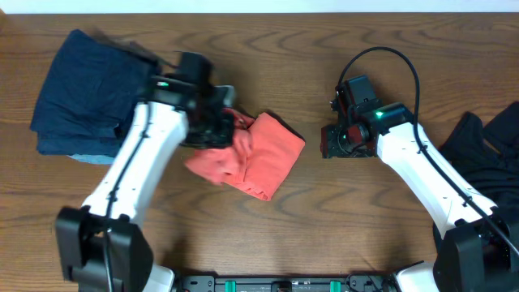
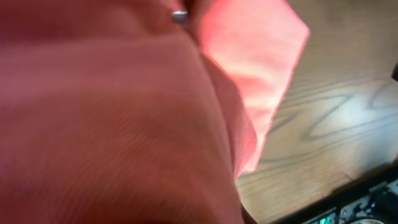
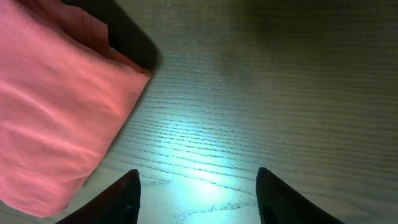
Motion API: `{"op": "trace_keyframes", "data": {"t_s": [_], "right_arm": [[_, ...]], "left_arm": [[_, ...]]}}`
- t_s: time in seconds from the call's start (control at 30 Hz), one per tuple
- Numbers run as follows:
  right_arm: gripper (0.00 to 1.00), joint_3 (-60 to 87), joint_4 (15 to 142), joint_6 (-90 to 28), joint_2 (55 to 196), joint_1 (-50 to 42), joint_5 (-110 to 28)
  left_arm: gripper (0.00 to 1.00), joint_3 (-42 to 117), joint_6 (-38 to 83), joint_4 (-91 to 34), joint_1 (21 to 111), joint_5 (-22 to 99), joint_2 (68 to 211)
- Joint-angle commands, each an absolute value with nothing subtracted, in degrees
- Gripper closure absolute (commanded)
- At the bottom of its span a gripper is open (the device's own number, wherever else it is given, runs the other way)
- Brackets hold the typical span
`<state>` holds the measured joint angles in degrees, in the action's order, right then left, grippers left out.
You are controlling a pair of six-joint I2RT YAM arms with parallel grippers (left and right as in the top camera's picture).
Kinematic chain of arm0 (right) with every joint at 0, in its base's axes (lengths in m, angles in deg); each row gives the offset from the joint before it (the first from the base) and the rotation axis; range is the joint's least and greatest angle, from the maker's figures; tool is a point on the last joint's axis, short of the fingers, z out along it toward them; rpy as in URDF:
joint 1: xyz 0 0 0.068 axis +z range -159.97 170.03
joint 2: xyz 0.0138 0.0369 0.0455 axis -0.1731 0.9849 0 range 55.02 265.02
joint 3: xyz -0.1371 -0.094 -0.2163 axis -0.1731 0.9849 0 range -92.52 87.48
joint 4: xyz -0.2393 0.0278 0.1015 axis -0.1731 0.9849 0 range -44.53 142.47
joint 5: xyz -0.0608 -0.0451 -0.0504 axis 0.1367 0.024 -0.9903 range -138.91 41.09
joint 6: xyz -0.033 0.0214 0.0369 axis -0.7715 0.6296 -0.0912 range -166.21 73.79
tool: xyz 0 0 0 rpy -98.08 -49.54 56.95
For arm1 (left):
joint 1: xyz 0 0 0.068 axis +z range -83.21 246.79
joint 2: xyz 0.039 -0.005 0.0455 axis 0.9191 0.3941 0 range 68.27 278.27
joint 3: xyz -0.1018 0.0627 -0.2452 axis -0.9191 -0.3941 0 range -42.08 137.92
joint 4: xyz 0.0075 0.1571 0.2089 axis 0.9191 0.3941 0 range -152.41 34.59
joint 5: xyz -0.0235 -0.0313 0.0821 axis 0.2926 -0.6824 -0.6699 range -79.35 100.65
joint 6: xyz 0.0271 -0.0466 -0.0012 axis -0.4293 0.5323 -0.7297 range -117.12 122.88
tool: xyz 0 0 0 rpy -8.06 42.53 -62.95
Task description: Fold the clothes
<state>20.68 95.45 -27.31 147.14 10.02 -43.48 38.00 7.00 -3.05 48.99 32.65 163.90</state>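
Note:
The coral-red T-shirt [image 1: 259, 158] lies folded into a small packet in the middle of the table. My left gripper [image 1: 229, 123] sits at the packet's upper left corner, where the cloth is bunched up, and it is shut on that cloth. In the left wrist view the coral-red T-shirt [image 2: 112, 124] fills about the left two thirds of the picture and hides the fingers. My right gripper [image 1: 331, 143] hovers over bare wood to the right of the shirt. It is open [image 3: 198, 183] with nothing between its fingers, and the shirt's edge [image 3: 56, 118] lies off to its left.
A pile of navy garments [image 1: 81, 93] lies at the back left, under and beside the left arm. A black garment [image 1: 491, 146] is heaped at the right edge. The base rail [image 1: 284, 284] runs along the table's front edge.

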Motion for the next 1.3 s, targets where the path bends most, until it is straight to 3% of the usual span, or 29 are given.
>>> {"op": "trace_keyframes", "data": {"t_s": [0.0,0.1,0.13,0.17,0.23,0.27,0.5,0.73,0.87,1.1,1.27], "right_arm": [[0.42,20.22,95.58,-27.11,147.29,9.54,-44.42],[0.4,20.22,95.6,-26.92,147.29,9.54,-44.42],[0.39,20.22,95.6,-26.92,147.29,9.54,-44.42],[0.39,20.22,95.6,-26.94,147.29,9.54,-44.44],[0.35,20.22,95.67,-26.92,147.29,9.54,-44.42],[0.32,20.22,95.78,-26.92,147.29,9.54,-44.44],[0.27,20.22,94.99,-26.96,147.27,9.49,-44.31],[0.27,20.22,85.11,-35.83,147.27,9.97,-27.3],[0.24,20.22,77.96,-38.11,147.27,12.84,-21.21],[0.12,20.22,73.88,-40.77,147.55,23.2,-39.92],[0.2,20.22,72.78,-42.41,150.5,26.94,-46.14]], "left_arm": [[0.94,38.04,11.09,-5.59,42.96,29.54,166.09],[0.91,38.04,13.12,-9.02,37.27,26.75,168.89],[0.73,38.04,13.27,-10.31,35.13,26.35,170.31],[0.62,38.04,13.27,-11.07,33.86,26.37,171.23],[0.5,38.04,13.27,-12.19,31.76,26.37,172.78],[0.4,38.04,13.27,-12.21,31.17,26.37,173.04],[0.28,44.42,13.23,-2.99,33.12,26.4,170.46],[0.19,53.97,13.03,7.7,37.53,18.64,165.06],[0.2,54.21,13.05,9.19,40.55,12.06,162.48],[0.4,52.51,13.05,9.54,46.93,11.47,162.61],[0.42,51.92,13.05,9.36,48.99,11.66,162.61]]}}
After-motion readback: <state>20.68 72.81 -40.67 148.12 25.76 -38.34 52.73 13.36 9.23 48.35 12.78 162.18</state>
